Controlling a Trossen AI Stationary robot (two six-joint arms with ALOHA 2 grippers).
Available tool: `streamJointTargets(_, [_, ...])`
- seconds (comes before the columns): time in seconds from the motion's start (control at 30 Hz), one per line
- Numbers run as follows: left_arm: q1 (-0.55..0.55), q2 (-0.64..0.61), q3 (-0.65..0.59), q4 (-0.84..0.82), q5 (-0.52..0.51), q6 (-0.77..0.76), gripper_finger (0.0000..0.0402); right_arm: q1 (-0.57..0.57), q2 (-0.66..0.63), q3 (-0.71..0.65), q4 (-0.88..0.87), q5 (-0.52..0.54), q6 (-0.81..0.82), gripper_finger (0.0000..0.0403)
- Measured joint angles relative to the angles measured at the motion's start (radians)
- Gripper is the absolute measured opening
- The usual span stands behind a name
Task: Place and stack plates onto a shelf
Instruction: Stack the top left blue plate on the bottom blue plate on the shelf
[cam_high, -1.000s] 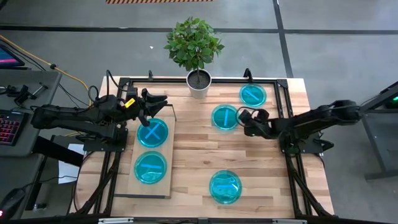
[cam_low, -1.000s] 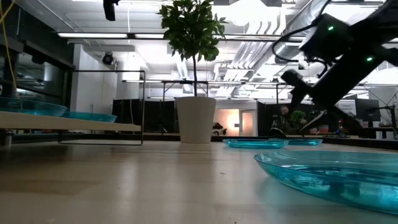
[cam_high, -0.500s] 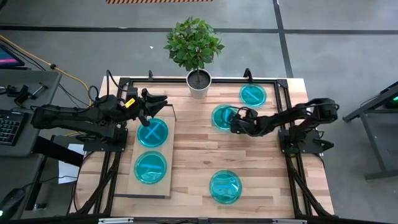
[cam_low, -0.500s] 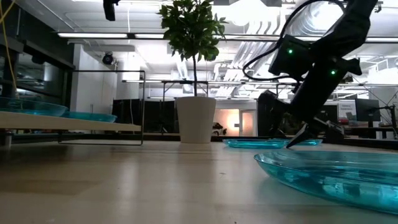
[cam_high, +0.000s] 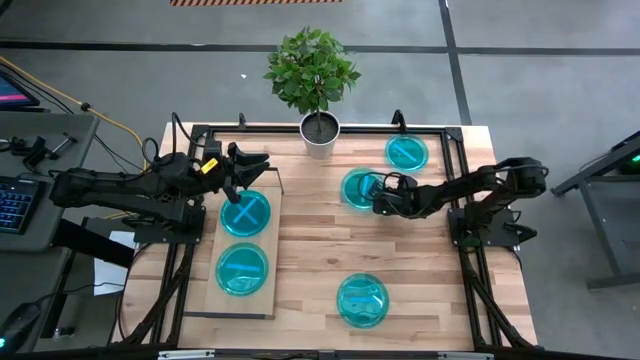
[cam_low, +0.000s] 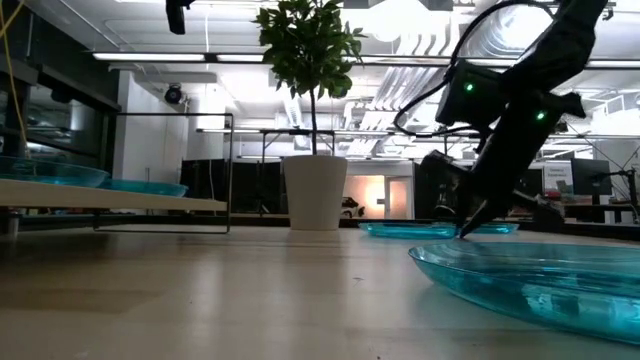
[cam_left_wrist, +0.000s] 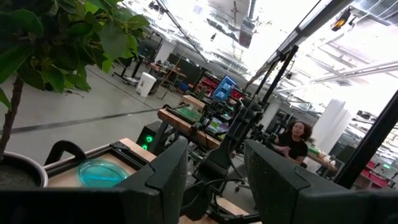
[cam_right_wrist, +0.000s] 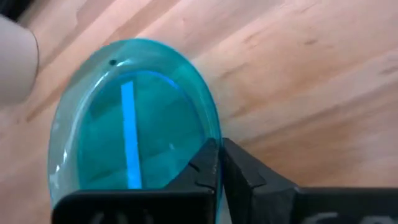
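R gripper (cam_high: 378, 199) low over the table's mid-back, at the near-right rim of a plate (cam_high: 360, 188); wrist view shows its fingertips (cam_right_wrist: 208, 163) pinched nearly together on that plate's edge (cam_right_wrist: 134, 124) (jaws narrow, rim between them); low view: gripper (cam_low: 468, 228) tip down at plate level, plate (cam_low: 410, 230) flat on the wood.

L gripper (cam_high: 243, 163) over the back end of the shelf (cam_high: 243, 300), pointing toward the plant pot (cam_high: 320, 133); jaws apart w/ nothing between, per wrist view, fingers (cam_left_wrist: 163, 174) framing open air.

Shelf along table's left side, raised on a frame; 2 plates on it side by side, not stacked: back one (cam_high: 245, 213), front one (cam_high: 242, 268).

Other plates on the tabletop (cam_high: 300, 250): one at back right (cam_high: 406, 152), one at front centre-right (cam_high: 362, 300); both well apart from shelf.

Person (cam_left_wrist: 297, 140) seated in room beyond.
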Motion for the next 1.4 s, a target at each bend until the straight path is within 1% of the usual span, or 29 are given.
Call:
streamJointTargets(0.07, [0.0, 0.0, 0.0, 0.0, 0.0, 0.0, 0.0147, 0.011, -0.046, -0.004, -0.025, 0.013, -0.021, 0.0002])
streamJointTargets(0.17, [0.0, 0.0, 0.0, 0.0, 0.0, 0.0, 0.0147, 0.023, -0.131, -0.002, -0.043, 0.061, -0.088, 0.0001])
streamJointTargets(0.37, [0.0, 0.0, 0.0, -0.016, 0.0, 0.0, 0.0147, 0.042, -0.317, -0.002, -0.065, 0.076, -0.293, 0.0])
streamJointTargets(0.5, [0.0, 0.0, 0.0, -0.024, 0.0, 0.0, 0.0147, 0.058, -0.432, -0.001, -0.063, 0.06, -0.418, 0.0])
streamJointTargets(0.6, [0.0, 0.0, 0.0, -0.024, 0.0, 0.0, 0.0147, 0.069, -0.498, -0.001, -0.06, 0.0, -0.514, 0.0])
streamJointTargets(0.7, [0.0, 0.0, 0.0, -0.024, 0.0, 0.0, 0.0147, 0.085, -0.531, 0.0, -0.035, -0.101, -0.599, 0.0])
streamJointTargets(0.77, [0.0, 0.0, 0.0, -0.024, 0.0, 0.0, 0.0147, 0.101, -0.531, 0.0, 0.011, -0.176, -0.625, 0.0])
streamJointTargets(0.83, [0.0, 0.0, 0.0, -0.025, 0.0, 0.0, 0.0147, 0.13, -0.511, 0.0, 0.073, -0.213, -0.624, 0.0])
streamJointTargets(0.93, [0.0, 0.0, 0.0, -0.026, 0.0, 0.0, 0.0147, 0.179, -0.451, 0.0, 0.207, -0.201, -0.625, 0.0])
streamJointTargets(1.07, [0.0, 0.0, 0.0, -0.025, -0.003, 0.0, 0.0147, 0.226, -0.308, 0.008, 0.434, -0.166, -0.618, 0.0])
streamJointTargets(1.1, [0.0, 0.0, 0.0, -0.024, -0.01, 0.0, 0.0147, 0.233, -0.264, 0.023, 0.467, -0.165, -0.617, 0.0])
streamJointTargets(1.23, [0.0, 0.0, 0.0, -0.019, -0.02, -0.002, 0.0147, 0.251, -0.079, 0.156, 0.493, -0.192, -0.624, 0.0])
streamJointTargets(1.4, [0.0, 0.0, 0.0, -0.019, -0.02, -0.002, 0.0147, 0.248, 0.148, 0.394, 0.484, -0.253, -0.717, 0.0])
